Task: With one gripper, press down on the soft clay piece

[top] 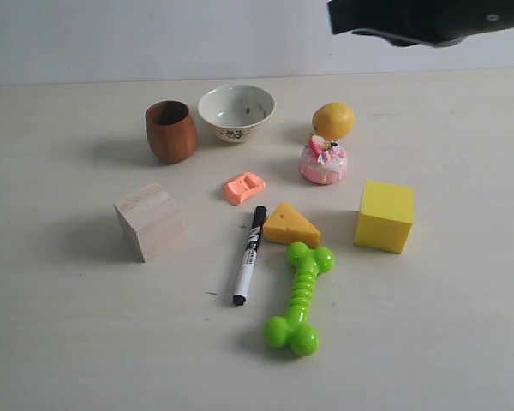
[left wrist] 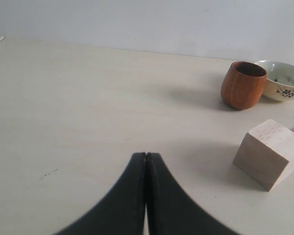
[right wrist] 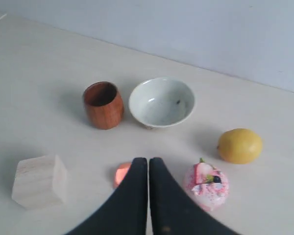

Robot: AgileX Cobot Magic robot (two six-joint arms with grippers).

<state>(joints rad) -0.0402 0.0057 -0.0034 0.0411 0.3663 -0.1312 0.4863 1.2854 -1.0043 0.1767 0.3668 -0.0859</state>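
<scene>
The soft clay piece [top: 244, 187] is a small salmon-orange lump with a rectangular dent, lying on the table between the wooden cup and the cheese wedge. In the right wrist view the clay [right wrist: 121, 173] shows partly behind my right gripper [right wrist: 148, 160], whose black fingers are shut with nothing between them, above the table. My left gripper [left wrist: 146, 155] is shut too and empty, over bare table far from the clay. In the exterior view only a dark piece of the right arm [top: 428, 19] shows at the top; neither gripper's fingers appear there.
Around the clay stand a wooden cup [top: 171, 130], a white bowl [top: 236, 110], a lemon [top: 334, 120], a pink cake toy [top: 324, 160], a cheese wedge [top: 289, 224], a black marker [top: 249, 254], a wooden block [top: 149, 220], a yellow cube [top: 385, 216] and a green bone toy [top: 301, 297].
</scene>
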